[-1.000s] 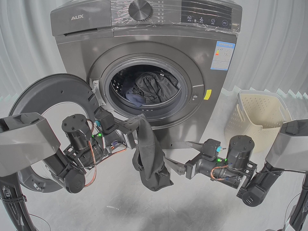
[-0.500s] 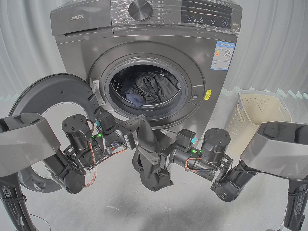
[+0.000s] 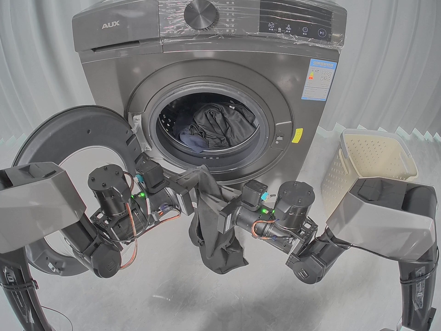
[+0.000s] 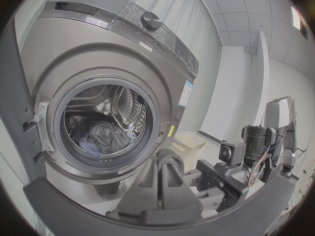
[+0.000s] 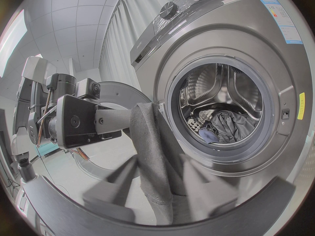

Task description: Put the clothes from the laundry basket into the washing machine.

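Two grippers meet at one dark garment (image 3: 216,244), which hangs with its long axis vertical in front of the washing machine (image 3: 115,74), just below the open drum mouth (image 3: 206,157). The left gripper (image 3: 195,176) is closed on the top fold of the cloth and carries its weight. The right gripper (image 3: 217,198) is at the robot's right side of the cloth, a little under that hold. Its fingers (image 5: 111,184) are spread apart with the cloth between them, not pressing it as far as I can judge. The drum, with other clothes (image 3: 225,122) inside, lies above and behind the garment, so the next move should lift it and push it forward. The laundry basket (image 3: 367,162) stands beside the machine, on the right.
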You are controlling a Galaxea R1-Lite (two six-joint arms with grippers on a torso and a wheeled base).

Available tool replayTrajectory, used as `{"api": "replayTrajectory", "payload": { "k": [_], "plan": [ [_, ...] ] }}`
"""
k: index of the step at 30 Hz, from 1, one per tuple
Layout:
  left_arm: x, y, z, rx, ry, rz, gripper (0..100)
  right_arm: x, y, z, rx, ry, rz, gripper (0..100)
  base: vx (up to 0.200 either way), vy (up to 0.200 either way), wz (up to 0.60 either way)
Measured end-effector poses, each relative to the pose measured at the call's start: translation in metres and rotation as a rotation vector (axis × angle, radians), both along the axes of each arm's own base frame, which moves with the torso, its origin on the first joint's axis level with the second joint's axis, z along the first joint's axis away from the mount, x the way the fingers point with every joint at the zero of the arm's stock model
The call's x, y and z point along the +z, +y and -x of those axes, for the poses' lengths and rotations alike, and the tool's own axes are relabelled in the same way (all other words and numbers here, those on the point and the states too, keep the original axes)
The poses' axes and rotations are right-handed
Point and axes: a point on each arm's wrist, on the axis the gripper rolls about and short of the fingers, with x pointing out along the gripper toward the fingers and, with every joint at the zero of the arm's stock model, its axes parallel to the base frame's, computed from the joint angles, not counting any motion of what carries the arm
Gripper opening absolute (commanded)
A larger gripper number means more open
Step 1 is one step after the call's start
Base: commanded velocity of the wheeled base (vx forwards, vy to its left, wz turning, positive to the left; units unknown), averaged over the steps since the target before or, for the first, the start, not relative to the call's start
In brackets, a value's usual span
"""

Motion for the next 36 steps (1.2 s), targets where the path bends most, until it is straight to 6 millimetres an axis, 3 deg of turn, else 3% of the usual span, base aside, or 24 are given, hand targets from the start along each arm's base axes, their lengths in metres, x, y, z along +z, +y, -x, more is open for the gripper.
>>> {"api": "replayTrajectory", "payload": {
  "k": [11, 27, 28, 36],
  "plan": [
    [-0.001, 0.001, 0.0, 0.003, 0.002, -0.002, 0, 0.007, -0.005, 0.002, -0.012, -0.005, -0.009, 0, 0.0, 0.0, 0.0],
    [-0.005, 0.001, 0.002, -0.001, 0.018, -0.014, 0, 0.024, -0.028, 0.025, -0.02, 0.003, 0.023, 0, 0.0, 0.0, 0.0],
    [-0.006, 0.0, 0.002, -0.001, 0.019, -0.014, 100, 0.026, -0.028, 0.025, -0.02, 0.001, 0.02, 0, 0.0, 0.0, 0.0],
    [-0.013, 0.002, 0.006, -0.005, 0.049, -0.027, 100, 0.041, -0.032, 0.023, -0.032, -0.036, -0.015, 0, 0.0, 0.0, 0.0]
  ]
}}
